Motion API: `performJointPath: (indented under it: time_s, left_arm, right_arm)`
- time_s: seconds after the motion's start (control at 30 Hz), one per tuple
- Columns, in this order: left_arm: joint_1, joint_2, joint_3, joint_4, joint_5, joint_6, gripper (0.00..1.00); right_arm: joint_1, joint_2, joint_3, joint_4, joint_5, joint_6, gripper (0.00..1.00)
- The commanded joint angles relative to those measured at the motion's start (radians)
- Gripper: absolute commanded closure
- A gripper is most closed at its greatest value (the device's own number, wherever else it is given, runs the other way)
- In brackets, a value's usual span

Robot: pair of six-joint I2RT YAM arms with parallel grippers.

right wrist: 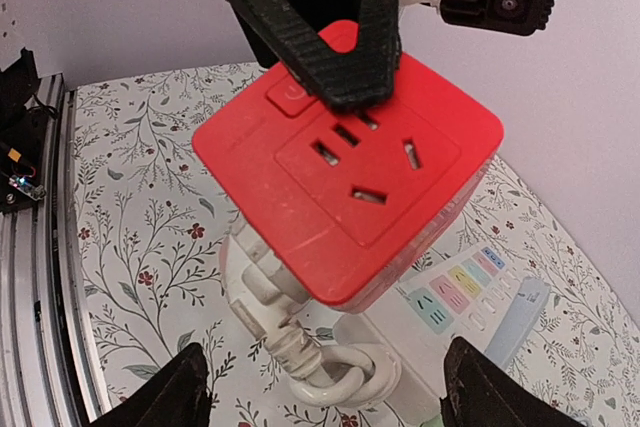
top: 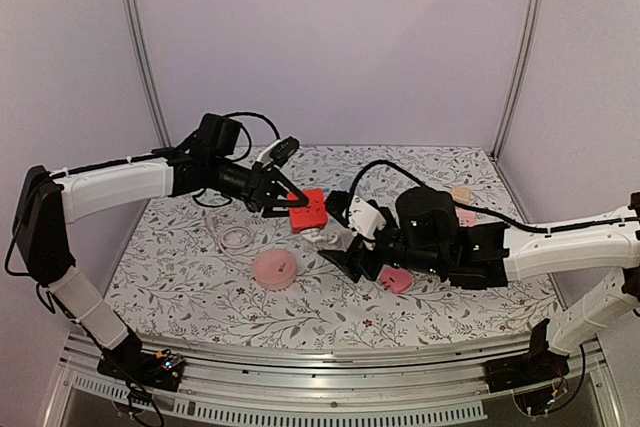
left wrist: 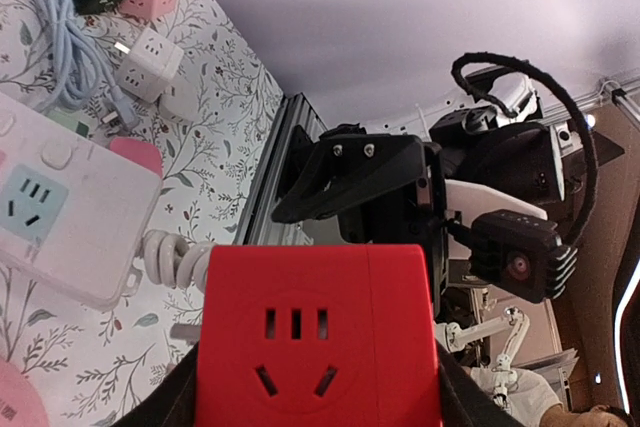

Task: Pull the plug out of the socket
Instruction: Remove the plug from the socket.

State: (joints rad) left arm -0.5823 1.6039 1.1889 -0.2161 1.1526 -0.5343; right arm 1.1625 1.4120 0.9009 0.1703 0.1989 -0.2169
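**Q:** Lilac walls and a flowered cloth over the table (top: 180,277), is that the setting?

**A:** Yes. The left arm reaches in from the left side.

**Q:** What lies on the cloth over there?

**A:** A coil of thin cable (top: 237,237), and just beside it a round pink piece (top: 275,269).

**Q:** And the left gripper (top: 292,203)?

**A:** It is clamped on the red socket cube (top: 307,211), which it holds up off the cloth. In the right wrist view, one black finger (right wrist: 320,37) lies across the cube's top face, next to an outlet.

**Q:** Where is the plug?

**A:** The white plug (right wrist: 262,282) sits against the cube's lower side. Its thick white cable (right wrist: 320,377) curls into a loop underneath.

**Q:** Is the right gripper (right wrist: 340,397) holding it?

**A:** No, its jaws stand apart. The two fingertips (right wrist: 185,387) are on either side of the plug and cable, and neither one touches them.

**Q:** What else is on that side?

**A:** A white power strip (right wrist: 470,297) with pastel outlets lies on the cloth below the cube. Seen from above, the right gripper's white housing (top: 365,215) sits just right of the red cube. A pink piece (top: 397,279) lies near the right arm's wrist.
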Motion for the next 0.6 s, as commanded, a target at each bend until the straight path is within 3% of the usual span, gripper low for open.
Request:
performJointPath:
  time_s: [0.0, 0.57]
  left_arm:
    - [-0.010, -0.040, 0.038, 0.015, 0.062, 0.024, 0.96]
    - [-0.011, -0.054, 0.041, 0.005, 0.060, 0.032, 0.99]
  right_arm:
    - [-0.002, 0.017, 0.010, 0.015, -0.043, -0.034, 0.23]
    - [0.034, 0.108, 0.080, -0.002, -0.028, -0.035, 0.68]
